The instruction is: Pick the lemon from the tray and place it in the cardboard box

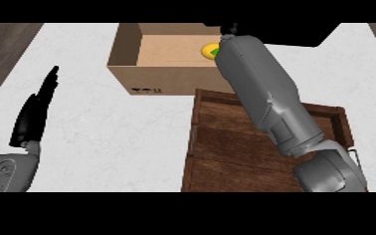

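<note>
Right hand (229,29) over round lemon (210,51), cardboard box (158,82)

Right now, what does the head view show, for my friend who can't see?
The right forearm reaches over the wooden tray into the cardboard box, where the lemon sits. The left hand rests open at the left.

Smooth grey forearms (268,99) (segmented, rounded shells) end in a slim black left robot hand (35,112)
</note>
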{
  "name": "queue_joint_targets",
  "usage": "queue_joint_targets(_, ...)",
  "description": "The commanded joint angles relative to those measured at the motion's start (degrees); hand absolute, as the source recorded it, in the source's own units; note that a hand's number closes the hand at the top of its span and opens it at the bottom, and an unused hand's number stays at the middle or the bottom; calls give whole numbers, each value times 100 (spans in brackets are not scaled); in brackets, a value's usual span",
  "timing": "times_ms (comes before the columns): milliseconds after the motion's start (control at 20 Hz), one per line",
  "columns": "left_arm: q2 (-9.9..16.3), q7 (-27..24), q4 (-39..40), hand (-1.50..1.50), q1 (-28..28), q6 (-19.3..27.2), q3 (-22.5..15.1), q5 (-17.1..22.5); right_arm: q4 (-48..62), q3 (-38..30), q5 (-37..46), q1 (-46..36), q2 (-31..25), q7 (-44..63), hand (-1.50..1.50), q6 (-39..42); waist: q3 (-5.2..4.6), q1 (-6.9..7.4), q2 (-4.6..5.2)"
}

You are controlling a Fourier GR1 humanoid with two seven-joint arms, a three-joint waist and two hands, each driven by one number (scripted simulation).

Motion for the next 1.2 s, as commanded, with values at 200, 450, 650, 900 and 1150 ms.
queue_joint_targets(200, 167, -86, 131, 0, 173, -111, 321, 133, -653, 286, -563, 196, 30, -44, -150, -1059, 0, -311, -142)
queue_joint_targets(450, 61, 61, -282, 0, 616, 120, 335, 42, -1532, 859, -276, 1382, 31, 500, -150, -1288, 1, -555, -259)
queue_joint_targets(650, 144, 80, -237, 0, 709, 151, 418, -34, -2588, 1128, 201, 2175, 31, 913, -150, -928, 1, -727, -281)
queue_joint_targets(900, 152, 38, -191, 0, 776, 112, 566, 93, -4316, 1427, 577, 3237, -8, 1186, -150, -64, -4, -928, -334)
queue_joint_targets(1150, 204, 81, -357, 0, 957, 88, 592, 68, -5881, 2055, 824, 4598, -64, 1451, -150, 819, -3, -868, -301)
